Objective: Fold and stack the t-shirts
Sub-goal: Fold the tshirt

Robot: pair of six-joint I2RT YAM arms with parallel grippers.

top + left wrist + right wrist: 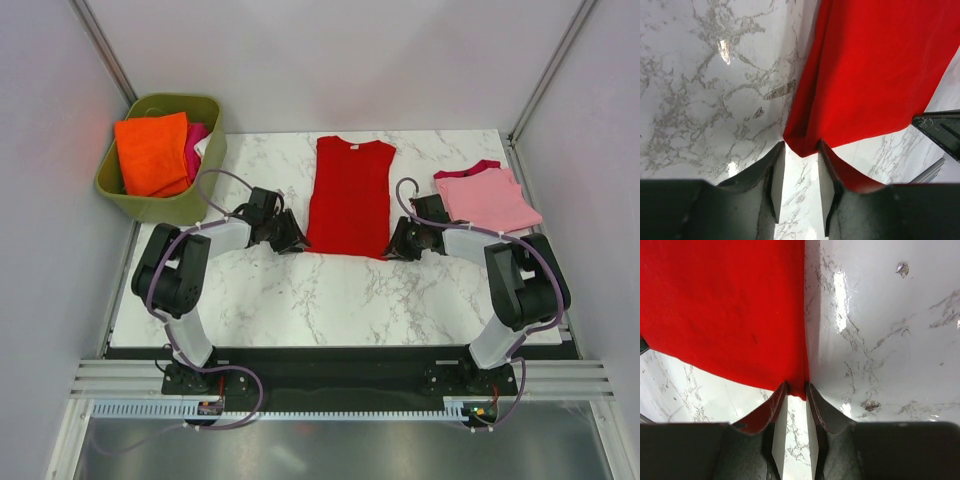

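1. Red shirt (350, 195): one item. It lies flat at the middle of the table (300, 290). The sleeves are tucked in, so it forms a long narrow panel with the collar at the far end and the hem toward the arms.
2. Pink shirt (487, 197): one item, with a separate dark pink cloth showing from under it. It is folded into a compact block on the far right of the table, well apart from the red shirt.
3. Left gripper (801, 147): set low at the near left hem corner of the red shirt. The fingers stand apart with marble showing between them, and the tip of the corner sits at the mouth of that gap.
4. Right gripper (797, 387): set low at the near right hem corner. The fingers are drawn close, leaving a narrow slit, and the corner tip lies between the fingertips. Whether they pinch the cloth or only flank it cannot be told.
5. Table: white top with grey marble veining. It carries the shirts.
6. Tub (150, 208): olive-green, at the table's far left corner. It holds a folded orange cloth (152, 155) with a strip of magenta cloth (195, 135) beside it.
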